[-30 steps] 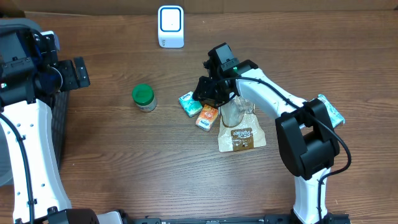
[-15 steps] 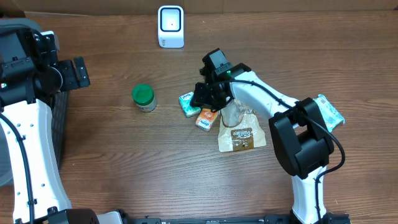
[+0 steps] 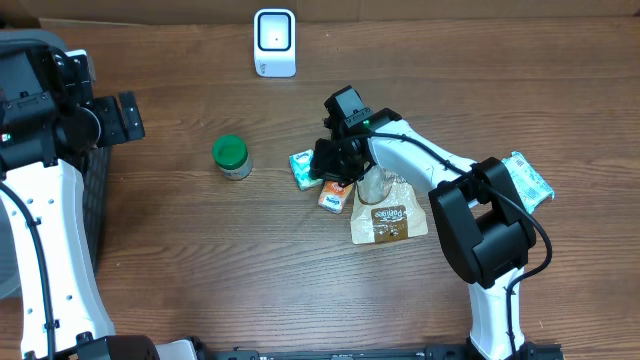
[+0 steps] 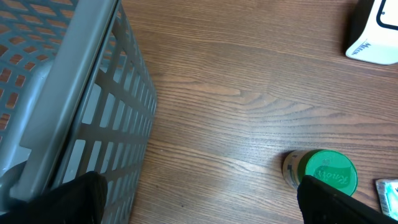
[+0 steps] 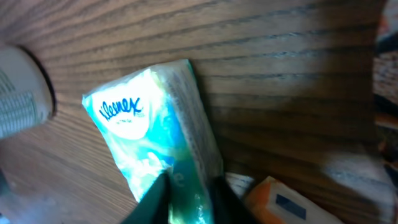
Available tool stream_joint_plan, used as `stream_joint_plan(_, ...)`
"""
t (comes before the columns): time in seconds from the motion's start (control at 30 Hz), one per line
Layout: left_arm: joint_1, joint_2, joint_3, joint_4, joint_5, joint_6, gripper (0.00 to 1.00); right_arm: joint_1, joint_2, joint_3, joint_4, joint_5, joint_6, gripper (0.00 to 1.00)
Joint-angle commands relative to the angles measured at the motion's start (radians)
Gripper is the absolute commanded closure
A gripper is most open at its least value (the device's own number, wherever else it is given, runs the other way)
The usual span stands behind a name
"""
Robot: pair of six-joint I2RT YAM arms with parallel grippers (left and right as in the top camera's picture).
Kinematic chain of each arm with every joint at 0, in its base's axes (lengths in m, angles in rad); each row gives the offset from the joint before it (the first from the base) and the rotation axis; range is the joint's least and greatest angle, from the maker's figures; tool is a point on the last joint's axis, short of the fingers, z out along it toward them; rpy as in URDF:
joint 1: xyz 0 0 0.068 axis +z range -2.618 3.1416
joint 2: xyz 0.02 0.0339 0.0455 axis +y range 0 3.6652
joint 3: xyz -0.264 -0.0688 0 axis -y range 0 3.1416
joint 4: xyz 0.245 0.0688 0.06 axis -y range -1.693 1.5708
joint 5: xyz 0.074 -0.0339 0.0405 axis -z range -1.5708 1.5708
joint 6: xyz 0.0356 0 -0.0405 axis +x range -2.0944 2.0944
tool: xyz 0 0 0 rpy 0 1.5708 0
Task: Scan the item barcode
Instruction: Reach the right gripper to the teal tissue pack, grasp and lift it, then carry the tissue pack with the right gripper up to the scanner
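Bright, even light from above falls on the bench (image 3: 200, 260), with only soft, faint shadows and washed-out glare on the white scanner (image 3: 274, 42) at the far edge, while the right wrist view is dimmer and smeared, the tissue pack (image 5: 143, 124) close and out of focus.

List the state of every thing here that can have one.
left gripper, open, holding nothing.
right gripper, shut on one end of the Kleenex pack.
Kleenex pack, lying flat, pinched at one end.
green-lidded jar, upright, lid on.
orange pack, lying flat, not held.
brown bag, lying flat, label up.
scanner, standing upright, nothing before it.
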Motion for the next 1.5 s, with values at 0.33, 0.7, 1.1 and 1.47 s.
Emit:
stream_joint_plan(0.33, 0.002, 0.004, 0.007, 0.002, 0.01, 0.016, 0.0, -0.033, -0.029, 0.004, 0.005, -0.204, -0.104, 0.96)
stream_joint_plan(0.7, 0.002, 0.004, 0.007, 0.002, 0.01, 0.016, 0.0, -0.216, -0.27, 0.004, -0.001, -0.773, -0.142, 0.96)
stream_joint_plan(1.1, 0.002, 0.004, 0.007, 0.002, 0.01, 0.016, 0.0, -0.318, -0.291, 0.004, -0.003, -1.183, 0.113, 0.96)
stream_joint_plan(1.47, 0.002, 0.004, 0.007, 0.002, 0.01, 0.016, 0.0, -0.318, -0.291, 0.004, -0.002, -1.183, 0.112, 0.96)
